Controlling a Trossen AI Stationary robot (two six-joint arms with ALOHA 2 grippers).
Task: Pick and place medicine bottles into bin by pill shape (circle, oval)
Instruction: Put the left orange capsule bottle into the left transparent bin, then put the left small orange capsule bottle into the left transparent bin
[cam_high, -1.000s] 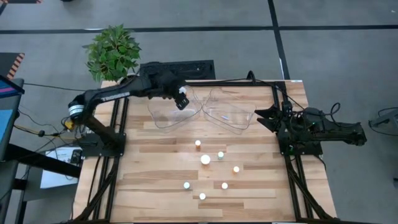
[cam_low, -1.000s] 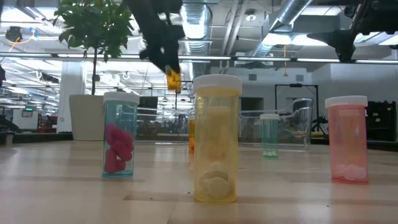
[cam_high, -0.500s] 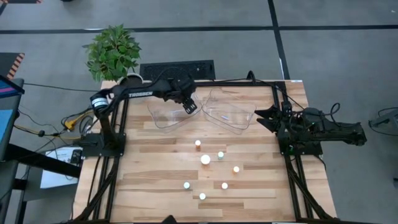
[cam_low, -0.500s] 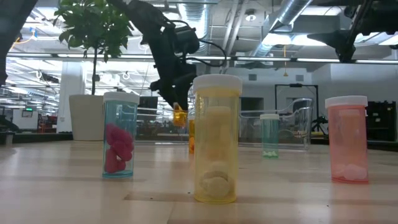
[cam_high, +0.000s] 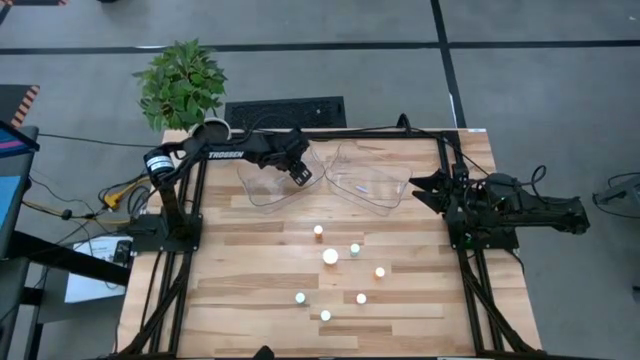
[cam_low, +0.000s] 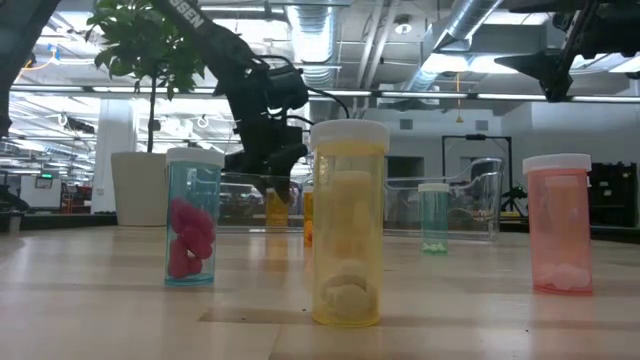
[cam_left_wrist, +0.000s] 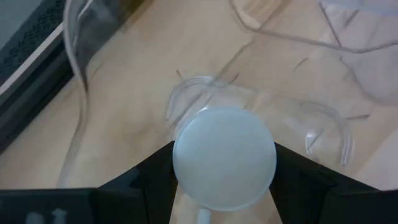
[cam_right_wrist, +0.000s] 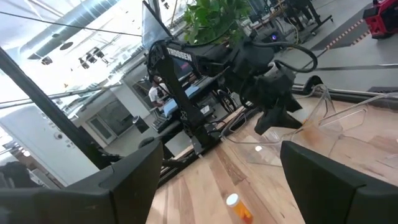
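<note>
1. Presently, the left gripper (cam_high: 298, 173) reaches down inside the left clear plastic bin (cam_high: 262, 187), its dark fingers (cam_left_wrist: 152, 180) partly closed on either side of a small orange bottle with a round white cap (cam_left_wrist: 224, 155).
2. Seven white-capped medicine bottles (cam_high: 330, 256) stand on the wooden table (cam_high: 250, 290), in front of both bins.
3. The right gripper (cam_high: 418, 186) rests beside the right clear bin (cam_high: 365, 185), fingers spread, holding nothing.

overhead, table-level, two wrist views
</note>
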